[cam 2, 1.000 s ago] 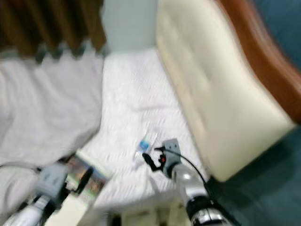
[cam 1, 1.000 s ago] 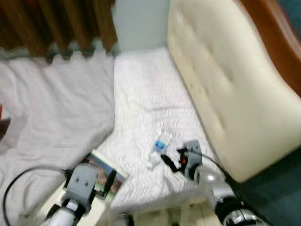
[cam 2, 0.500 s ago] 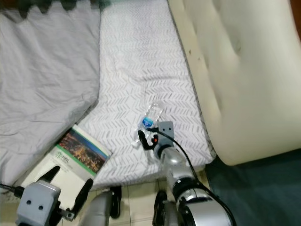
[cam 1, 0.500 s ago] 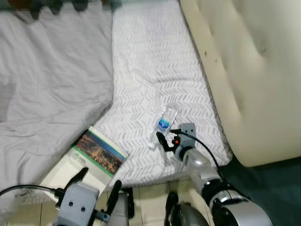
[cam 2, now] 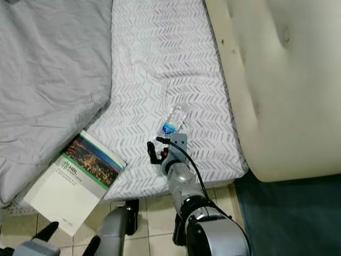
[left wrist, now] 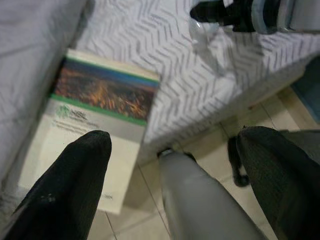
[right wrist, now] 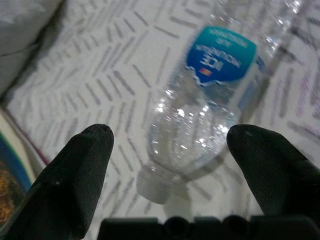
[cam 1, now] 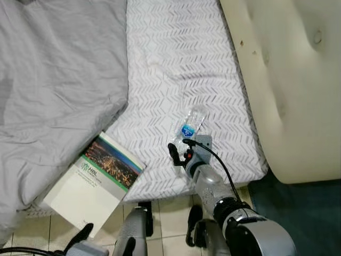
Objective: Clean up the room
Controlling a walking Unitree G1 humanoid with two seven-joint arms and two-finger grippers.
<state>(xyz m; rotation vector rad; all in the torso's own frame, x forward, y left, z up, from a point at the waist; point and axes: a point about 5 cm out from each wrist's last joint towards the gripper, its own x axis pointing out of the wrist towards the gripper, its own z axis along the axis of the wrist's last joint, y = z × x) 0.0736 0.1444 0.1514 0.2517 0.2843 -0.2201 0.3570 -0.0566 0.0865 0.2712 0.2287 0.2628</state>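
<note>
Between the spread jaws of the right gripper [right wrist: 170, 150] lies a clear plastic bottle [right wrist: 210, 100] with a blue label, its white cap end pointing toward the wrist. The two black fingers [right wrist: 70, 175] stand wide apart on either side of the bottle and do not touch it. Seen from the head, this gripper [cam 1: 179, 154] hovers low over the bed's near edge, just short of the bottle [cam 1: 189, 125], which rests on its side on the white sheet [cam 1: 170, 64] with the grey zigzag pattern.

High over the floor, the left gripper [left wrist: 175, 165] also has its jaws open and holds nothing; its fingers [left wrist: 70, 190] frame the robot's grey leg [left wrist: 200, 200] and the pale floor tiles [left wrist: 220, 145].

A book [cam 1: 93, 181] with a night city photo and a green stripe on its cover lies at the bed's edge, left of the bottle, partly hanging over the side. A rumpled grey blanket [cam 1: 53, 80] covers the left part of the bed and reaches the book's upper corner. On the right a cream padded headboard [cam 1: 293, 80] stands against the mattress, with dark blue-green floor [cam 1: 298, 213] below it.
</note>
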